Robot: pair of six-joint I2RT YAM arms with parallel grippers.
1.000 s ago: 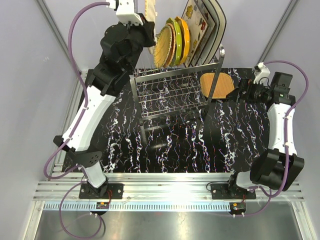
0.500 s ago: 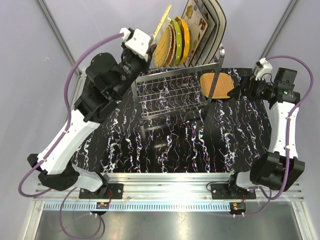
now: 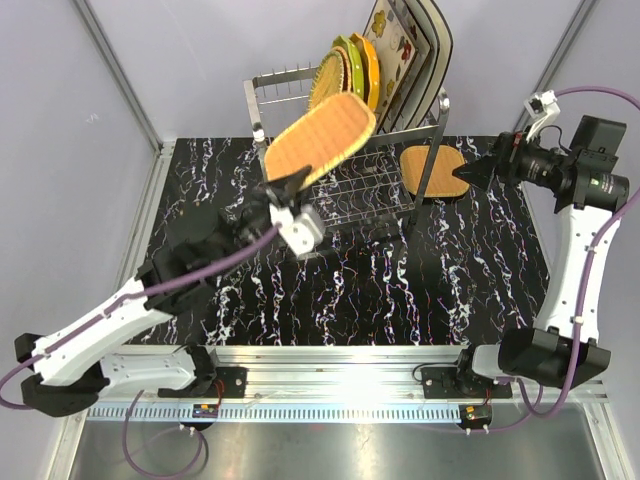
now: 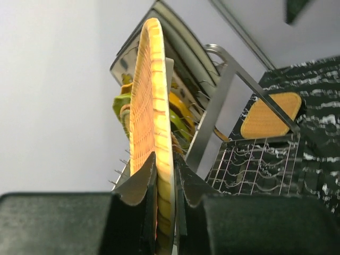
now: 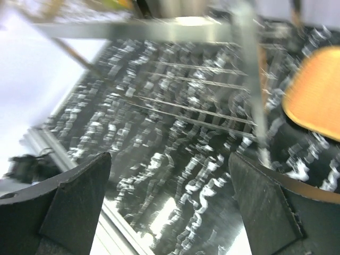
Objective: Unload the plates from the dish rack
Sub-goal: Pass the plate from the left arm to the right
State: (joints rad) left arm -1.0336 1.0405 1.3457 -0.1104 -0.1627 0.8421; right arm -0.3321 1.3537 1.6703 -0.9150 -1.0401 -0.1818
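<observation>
This is a robotics lab cell rather than a kitchen. The table [image 3: 450, 290], covered in a black marble-print sheet, is boxed in by plain pale panels [image 3: 60, 150] and slanted aluminium posts [image 3: 112, 68]. Along the table's near edge runs a slotted aluminium rail [image 3: 340, 362] with two arm bases [image 3: 212, 383] bolted on and purple cables [image 3: 595, 88] trailing. A steel dish rack [image 3: 350, 195] with plates [image 3: 352, 68] stands at the table's far side.

Black white-veined tabletop [image 3: 400, 290], grey ribbed metal rail [image 3: 340, 372] along near edge, pale walls [image 3: 60, 150]
</observation>
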